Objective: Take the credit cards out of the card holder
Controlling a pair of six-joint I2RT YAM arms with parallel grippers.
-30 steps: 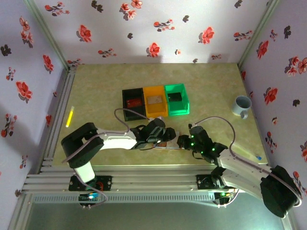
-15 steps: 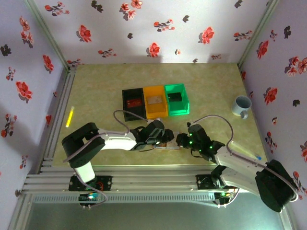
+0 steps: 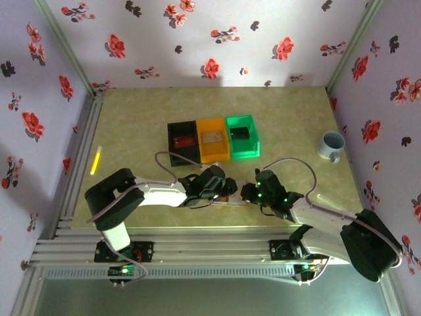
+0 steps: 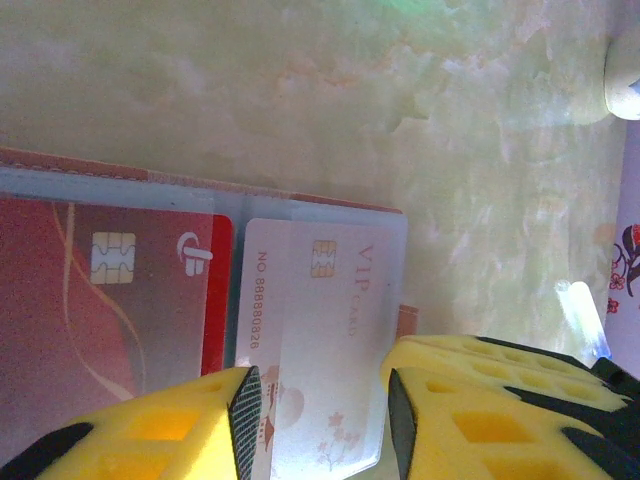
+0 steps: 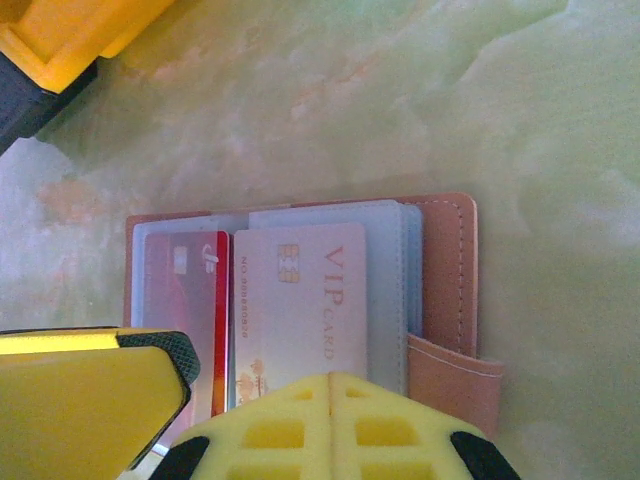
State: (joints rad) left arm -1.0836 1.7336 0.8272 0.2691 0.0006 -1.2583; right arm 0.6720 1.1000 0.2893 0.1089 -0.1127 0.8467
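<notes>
Green-marbled tabletop (image 3: 131,118), flowered walls (image 3: 217,39). Card holder (image 5: 445,290) lies open beneath both claws. Left claw (image 4: 320,400) straddles the white VIP card (image 4: 330,320) (gripped or merely flanked, cannot tell), with the red card (image 4: 110,300) just beside. Right claw (image 5: 330,400) is clenched tight at the holder's edge.

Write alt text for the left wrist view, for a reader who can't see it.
An open card holder lies on a green marbled table, holding a red chip card and a white VIP card. The left hand sits at the bottom edge, its yellow fingers standing either side of the VIP card's near end.
</notes>
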